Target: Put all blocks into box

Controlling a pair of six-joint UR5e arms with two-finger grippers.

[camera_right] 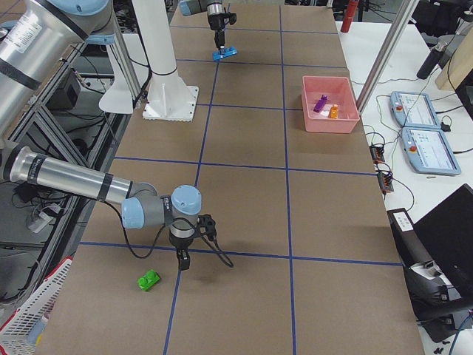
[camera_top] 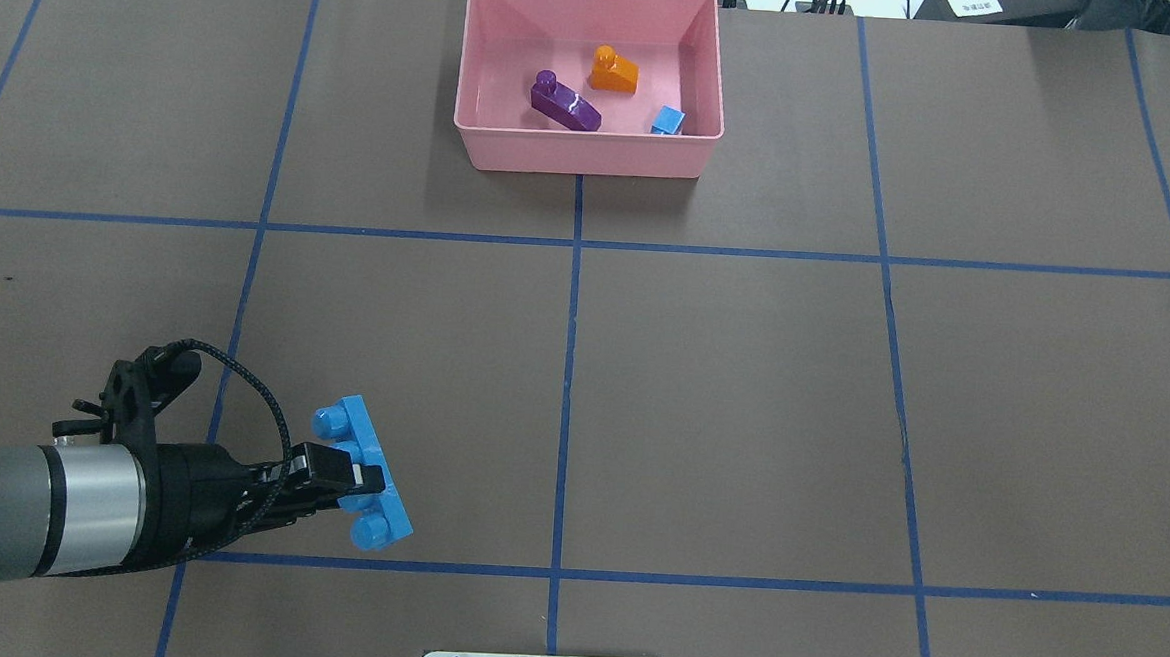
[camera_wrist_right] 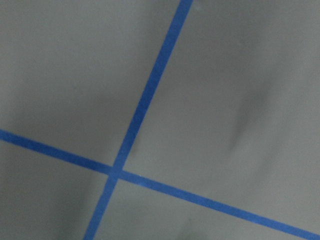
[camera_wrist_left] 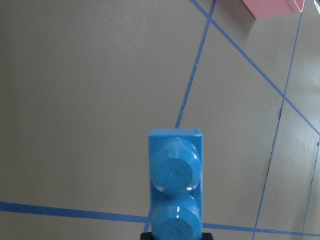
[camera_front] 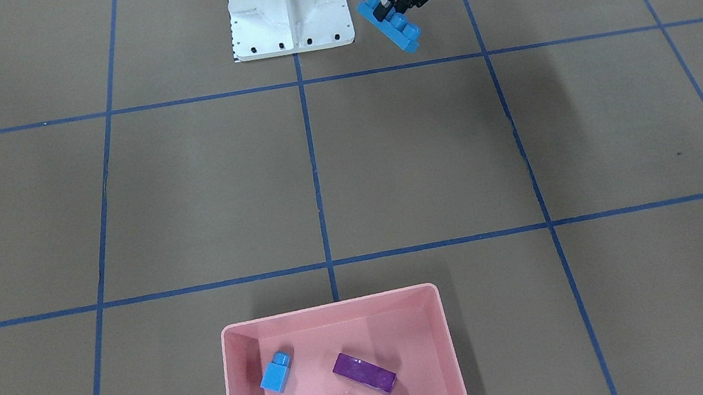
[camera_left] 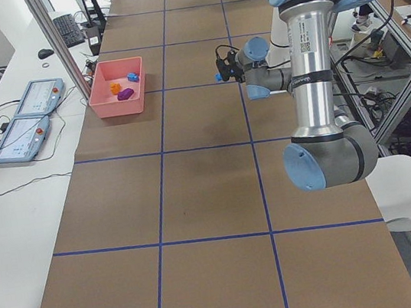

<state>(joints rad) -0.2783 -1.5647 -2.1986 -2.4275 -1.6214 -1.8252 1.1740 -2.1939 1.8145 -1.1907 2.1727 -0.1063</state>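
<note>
Three in box (camera_top: 584,153): purple block (camera_top: 565,102), orange block (camera_top: 613,73), small blue block (camera_top: 667,121).

Overhead is looking forward and down from behind the robot; front-facing is staring back steeply, both sharing the box (camera_top: 588,153). Side cameras are looking along the tabletop (camera_left: 195,186). Wrist cameras are hovering close above it.

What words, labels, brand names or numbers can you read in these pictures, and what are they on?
Nothing reads clearly.
Left gripper: white brand lettering on its black body, too blurred to quote.
Long blue block: faint embossed marks on its stud tops, unreadable.
White label at the overhead view's top right: print too small.
Two tablet screens: contents too small.
</note>
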